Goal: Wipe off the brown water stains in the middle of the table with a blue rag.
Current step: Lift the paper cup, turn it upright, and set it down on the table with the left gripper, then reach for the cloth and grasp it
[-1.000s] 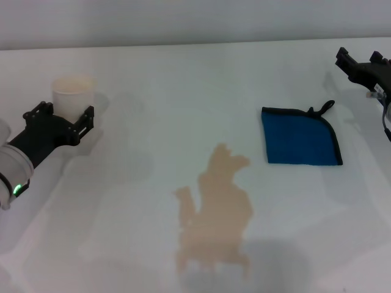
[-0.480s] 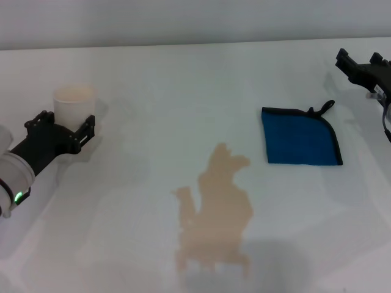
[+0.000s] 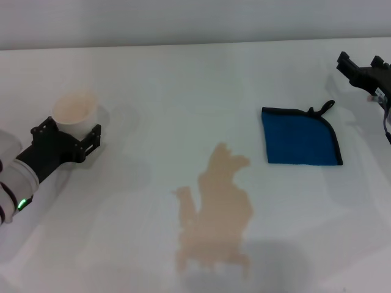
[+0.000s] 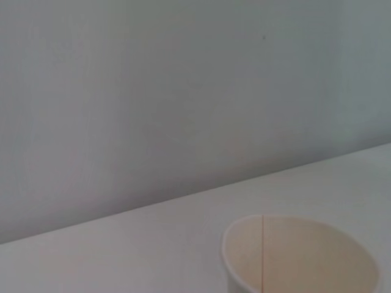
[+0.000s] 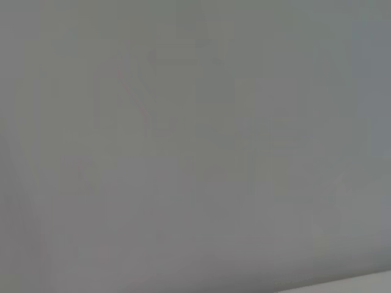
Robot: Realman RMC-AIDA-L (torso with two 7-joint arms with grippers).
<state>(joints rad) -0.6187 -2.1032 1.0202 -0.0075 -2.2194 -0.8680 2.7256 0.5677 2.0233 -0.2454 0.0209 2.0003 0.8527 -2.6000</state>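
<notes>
The brown water stains (image 3: 217,210) spread as a pale tan patch across the middle of the white table (image 3: 183,85). The blue rag (image 3: 299,137) lies flat to the right of the stain, black loop at its far corner. My right gripper (image 3: 360,62) hovers beyond the rag at the far right edge, open and empty. My left gripper (image 3: 70,127) is at the left, shut around a cream paper cup (image 3: 76,110) that tilts slightly. The cup's rim also shows in the left wrist view (image 4: 305,256). The right wrist view shows a grey wall and a sliver of white table.
A grey wall (image 3: 183,18) runs behind the table's far edge. Bare white table lies between the cup and the stain, and around the rag.
My left gripper has drawn back toward me with the cup, and the cup now tilts. The right gripper, rag and stain have not moved.
</notes>
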